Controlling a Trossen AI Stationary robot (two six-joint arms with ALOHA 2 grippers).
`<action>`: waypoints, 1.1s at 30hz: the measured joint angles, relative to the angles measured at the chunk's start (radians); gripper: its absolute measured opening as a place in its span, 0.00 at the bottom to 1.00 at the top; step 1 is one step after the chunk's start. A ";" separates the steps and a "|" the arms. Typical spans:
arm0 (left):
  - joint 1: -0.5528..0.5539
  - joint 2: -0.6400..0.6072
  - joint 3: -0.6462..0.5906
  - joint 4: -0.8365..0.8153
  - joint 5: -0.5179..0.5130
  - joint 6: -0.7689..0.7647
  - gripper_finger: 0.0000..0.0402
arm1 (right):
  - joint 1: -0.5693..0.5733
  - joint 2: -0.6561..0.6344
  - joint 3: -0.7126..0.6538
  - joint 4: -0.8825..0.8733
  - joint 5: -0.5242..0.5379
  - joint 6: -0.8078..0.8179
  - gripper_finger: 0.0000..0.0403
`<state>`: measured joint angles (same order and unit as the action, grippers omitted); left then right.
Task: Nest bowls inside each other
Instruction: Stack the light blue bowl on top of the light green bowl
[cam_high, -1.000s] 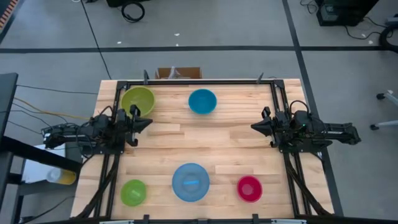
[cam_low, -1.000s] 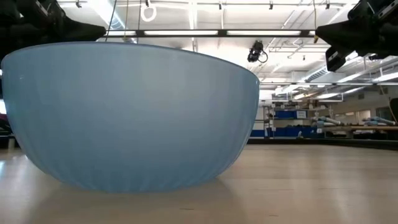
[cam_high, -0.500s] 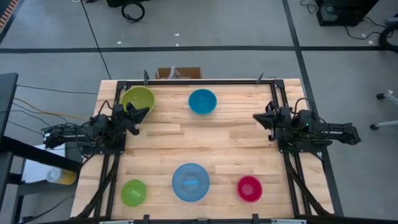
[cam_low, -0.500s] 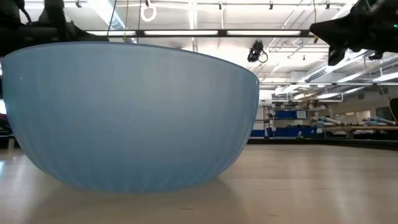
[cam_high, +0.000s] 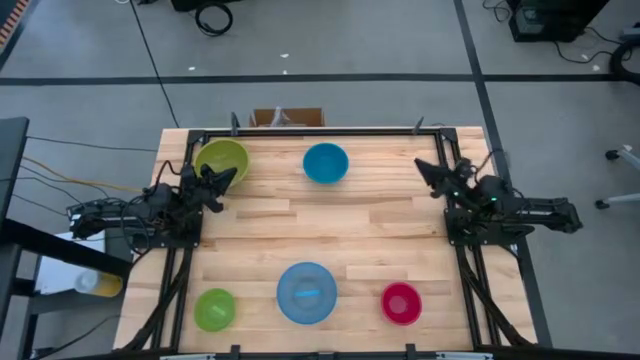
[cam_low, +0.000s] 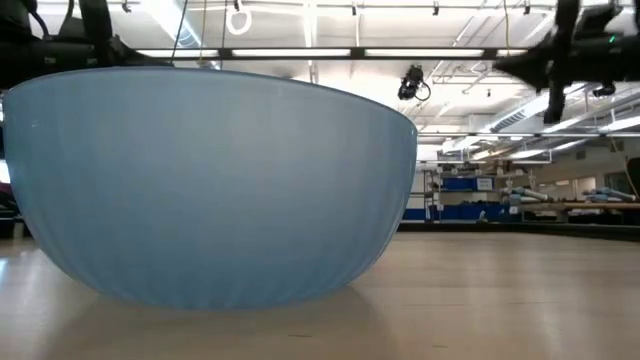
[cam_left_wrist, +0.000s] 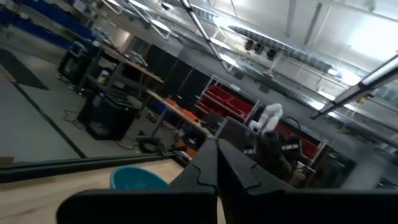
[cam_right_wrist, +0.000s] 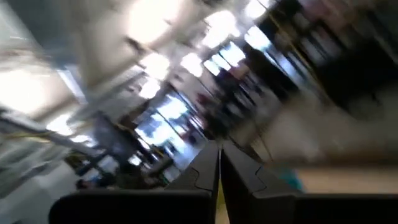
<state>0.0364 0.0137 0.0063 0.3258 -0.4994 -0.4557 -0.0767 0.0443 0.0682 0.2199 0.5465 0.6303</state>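
Five bowls stand on their bases on the wooden table. The large lime green bowl (cam_high: 221, 158) and the bright blue bowl (cam_high: 325, 162) (cam_left_wrist: 138, 178) are at the far side. The small lime green bowl (cam_high: 214, 309), the wide pale blue bowl (cam_high: 306, 292) (cam_low: 210, 190) and the magenta bowl (cam_high: 401, 303) are along the near edge. My left gripper (cam_high: 232, 176) (cam_left_wrist: 217, 163) is shut, raised at the table's left, beside the large green bowl's near rim. At the table's right my right gripper (cam_high: 420, 164) (cam_right_wrist: 219, 163) is also shut and raised, holding nothing.
A black frame (cam_high: 320, 131) runs along the table's far edge and down both sides by the arm bases. A cardboard box (cam_high: 287, 117) sits just beyond the far edge. Bare wood (cam_high: 330, 225) lies between the two rows of bowls.
Both grippers have swung at the wrist and rolled while staying at their places. The left one now points toward the far edge and the large green bowl instead of straight across the table. The right one has turned toward the far edge too. No bowl has moved.
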 joint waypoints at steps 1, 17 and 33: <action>0.000 0.004 0.000 0.000 0.000 -0.006 0.01 | -0.006 0.023 0.000 -0.041 -0.014 0.082 0.04; 0.000 0.402 0.346 -0.316 0.100 -0.002 0.01 | -0.050 0.802 0.302 -0.019 -0.480 0.280 0.02; -0.002 0.654 0.439 -0.437 0.264 -0.058 0.51 | 0.009 1.302 0.642 -0.201 -0.647 0.277 0.11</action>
<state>0.0343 0.6677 0.4450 -0.1108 -0.2354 -0.5140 -0.0673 1.3463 0.7098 0.0192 -0.1003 0.9076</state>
